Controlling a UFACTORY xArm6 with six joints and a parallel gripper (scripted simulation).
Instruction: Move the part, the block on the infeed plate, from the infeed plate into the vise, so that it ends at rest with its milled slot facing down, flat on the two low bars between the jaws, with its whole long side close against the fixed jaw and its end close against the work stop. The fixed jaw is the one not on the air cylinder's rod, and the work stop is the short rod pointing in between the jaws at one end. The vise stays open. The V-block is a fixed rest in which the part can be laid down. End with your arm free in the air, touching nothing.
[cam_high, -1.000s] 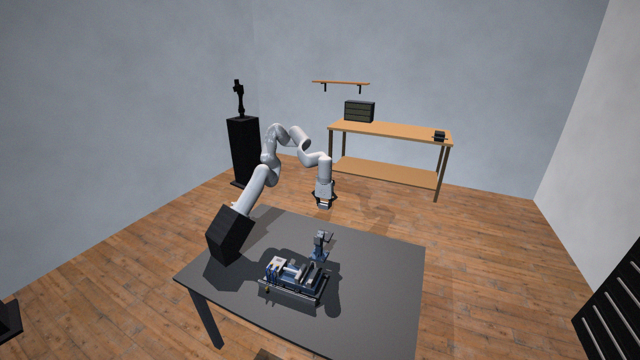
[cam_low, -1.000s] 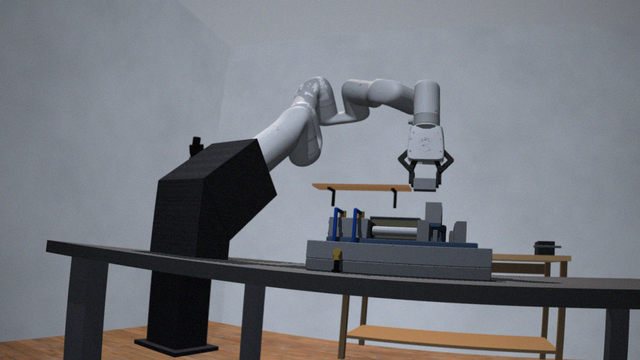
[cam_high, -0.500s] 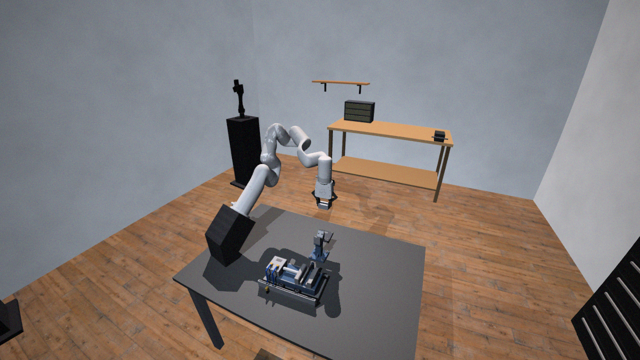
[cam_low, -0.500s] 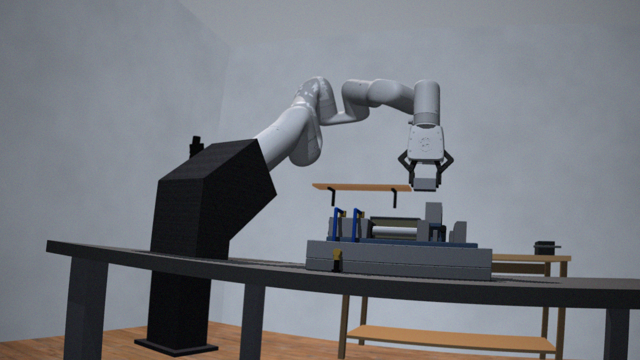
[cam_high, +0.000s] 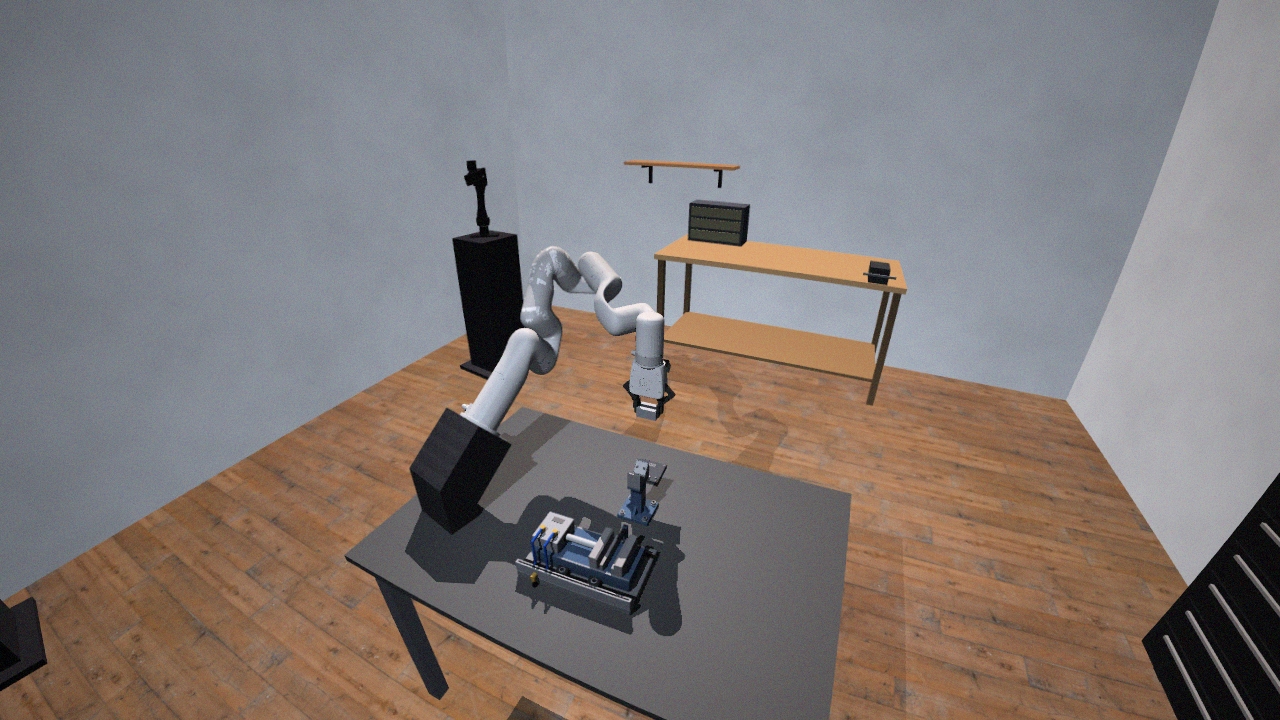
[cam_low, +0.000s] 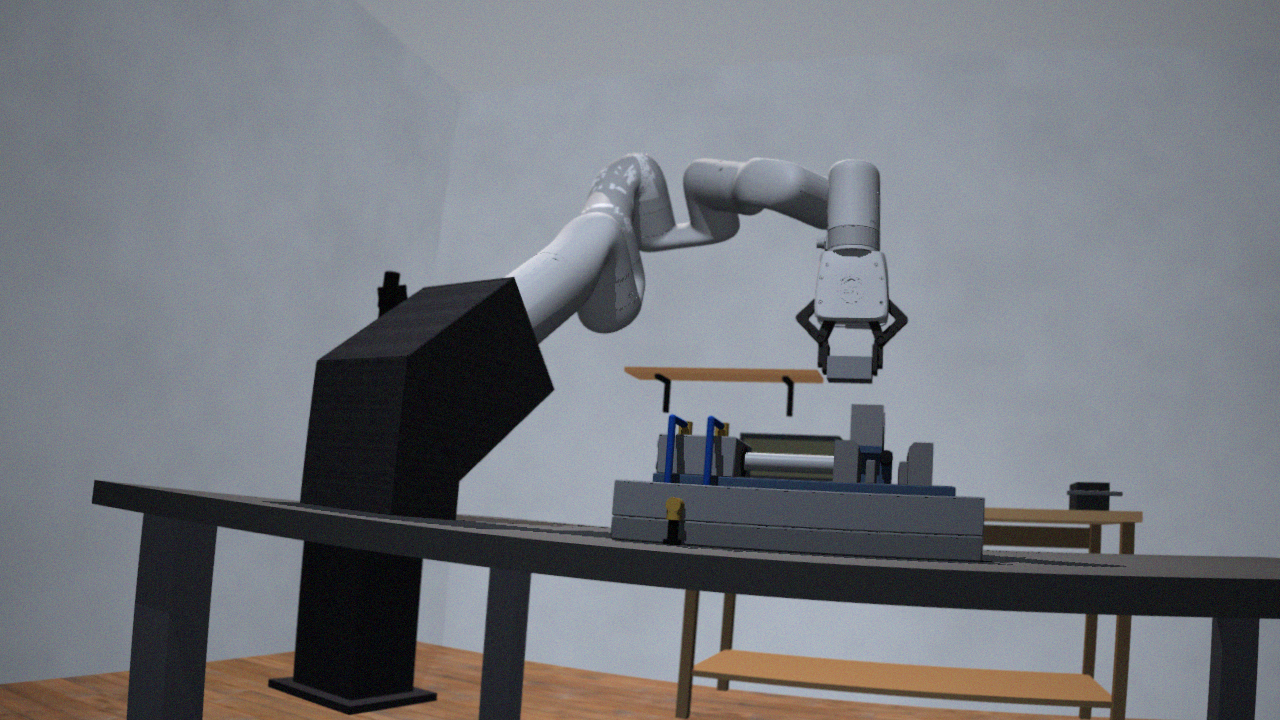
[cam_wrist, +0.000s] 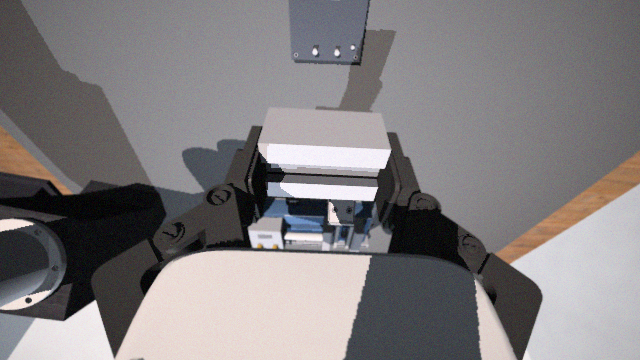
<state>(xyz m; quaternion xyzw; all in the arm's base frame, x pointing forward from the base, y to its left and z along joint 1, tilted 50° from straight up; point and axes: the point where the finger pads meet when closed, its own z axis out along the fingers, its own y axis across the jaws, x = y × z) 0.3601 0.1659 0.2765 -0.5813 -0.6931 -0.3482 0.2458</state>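
Note:
My gripper (cam_low: 850, 360) is shut on the part (cam_low: 850, 368), a light grey block, and holds it high in the air above the far side of the table. In the wrist view the part (cam_wrist: 324, 150) spans the two black fingers, and a dark slot runs along the face that is turned toward the camera. The empty infeed plate (cam_wrist: 329, 30), grey with small pins, lies on the table below. The vise (cam_high: 590, 559) with its air cylinder stands open near the table's front edge. The V-block (cam_high: 640, 492) stands on its blue foot between the vise and my gripper (cam_high: 646, 407).
The arm's black base (cam_high: 456, 474) stands at the table's left corner. A wooden workbench (cam_high: 778, 304) and a black pedestal (cam_high: 487, 300) stand on the floor behind the table, away from the arm.

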